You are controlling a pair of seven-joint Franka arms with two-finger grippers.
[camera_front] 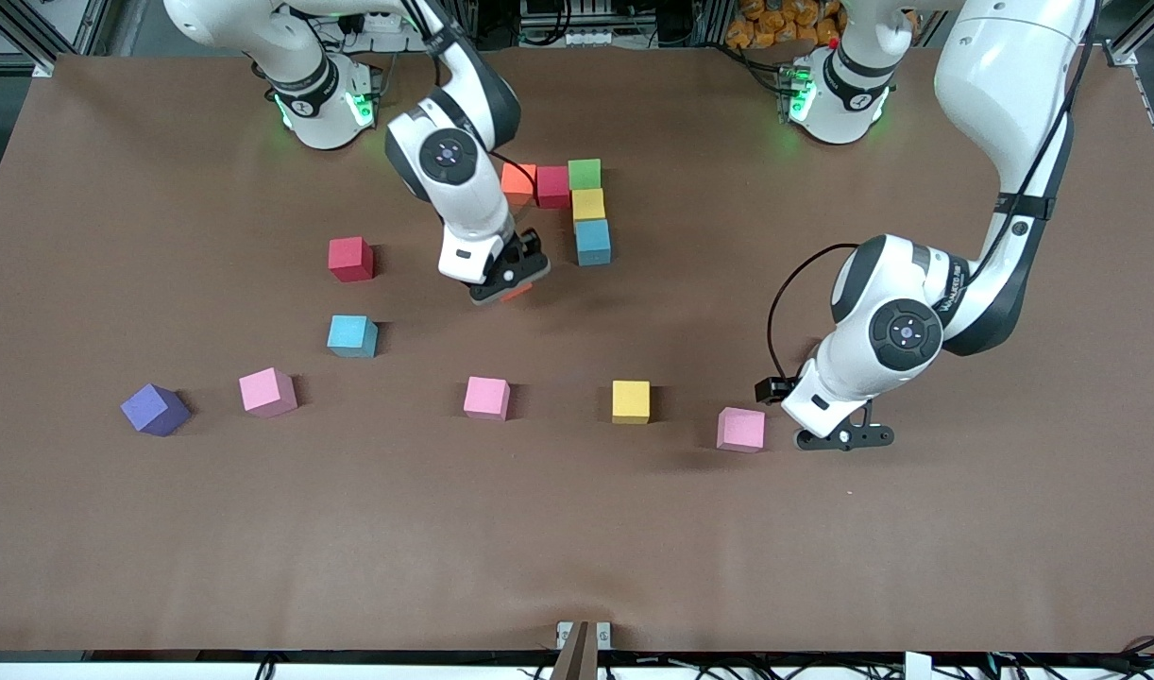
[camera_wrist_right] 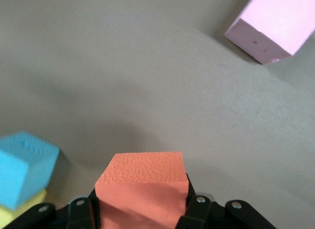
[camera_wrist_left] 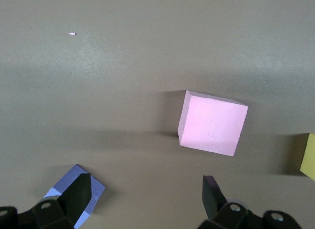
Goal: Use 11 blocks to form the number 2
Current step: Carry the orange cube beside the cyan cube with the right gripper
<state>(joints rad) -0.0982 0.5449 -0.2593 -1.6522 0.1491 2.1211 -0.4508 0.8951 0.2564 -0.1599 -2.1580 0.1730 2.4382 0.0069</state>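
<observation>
Right wrist view: right tool (camera_wrist_right: 140,209) grips orange block (camera_wrist_right: 142,187) | left tool (camera_wrist_left: 147,202) wide, purple cube (camera_wrist_left: 74,192) beside

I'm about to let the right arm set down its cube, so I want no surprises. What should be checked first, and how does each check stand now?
1. Right gripper shut on the orange cube: ok.
2. Placed group of five cubes touching: ok.
3. Bare table beside the blue cube: ok.
4. Left gripper open, waiting beside a pink cube, apart from the drop spot: ok.
5. Cube squared with the group: cannot tell.
</observation>
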